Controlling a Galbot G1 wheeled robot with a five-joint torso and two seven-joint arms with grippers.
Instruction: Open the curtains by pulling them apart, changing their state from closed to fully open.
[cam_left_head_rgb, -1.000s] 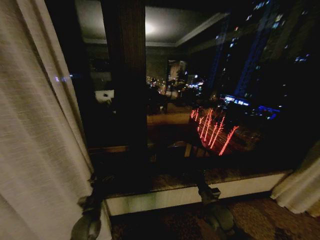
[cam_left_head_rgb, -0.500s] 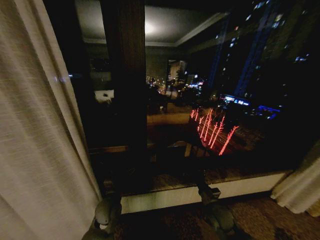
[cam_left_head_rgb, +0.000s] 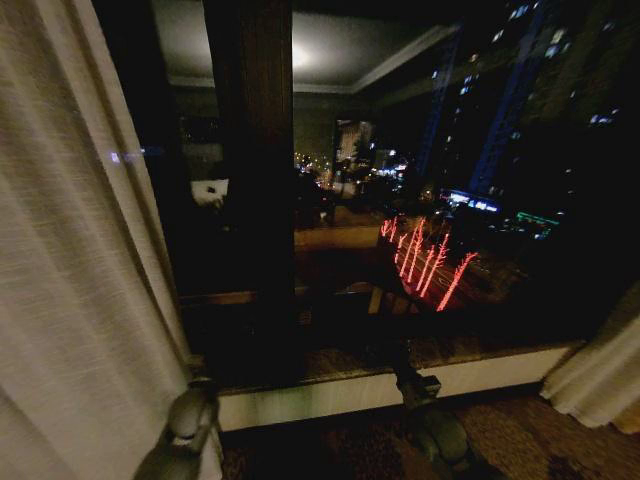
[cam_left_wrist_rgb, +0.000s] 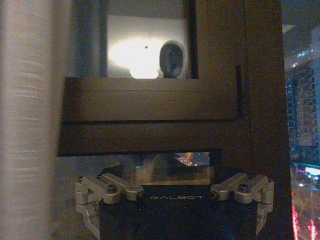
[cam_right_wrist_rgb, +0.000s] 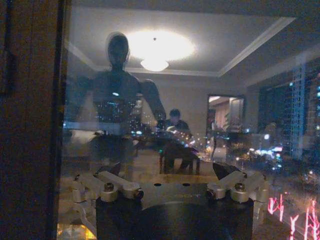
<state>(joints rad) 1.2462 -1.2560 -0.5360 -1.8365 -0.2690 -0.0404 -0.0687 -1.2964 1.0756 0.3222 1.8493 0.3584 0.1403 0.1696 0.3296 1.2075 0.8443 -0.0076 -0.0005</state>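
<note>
The sheer cream-white pleated curtains (cam_left_head_rgb: 70, 280) are hanging vertically left of the dark window post (cam_left_head_rgb: 255, 170), nearest the open, empty left gripper (cam_left_head_rgb: 185, 430), while the right gripper (cam_left_head_rgb: 425, 405) is idling open.

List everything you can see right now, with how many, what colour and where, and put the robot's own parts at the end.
curtains: two panels, cream-white, one pulled to the far left of the window, the other bunched at the lower right
window: one, dark glass with city lights and room reflections, centre
window post: one, dark brown, upright, left of centre
sill: one, pale, along the bottom of the window
floor: dark, patterned, below the sill
left gripper: one, grey, low beside the left curtain's edge; jaws spread apart in the left wrist view, holding nothing
right gripper: one, dark grey, low at centre right before the sill; jaws spread apart, holding nothing
</note>
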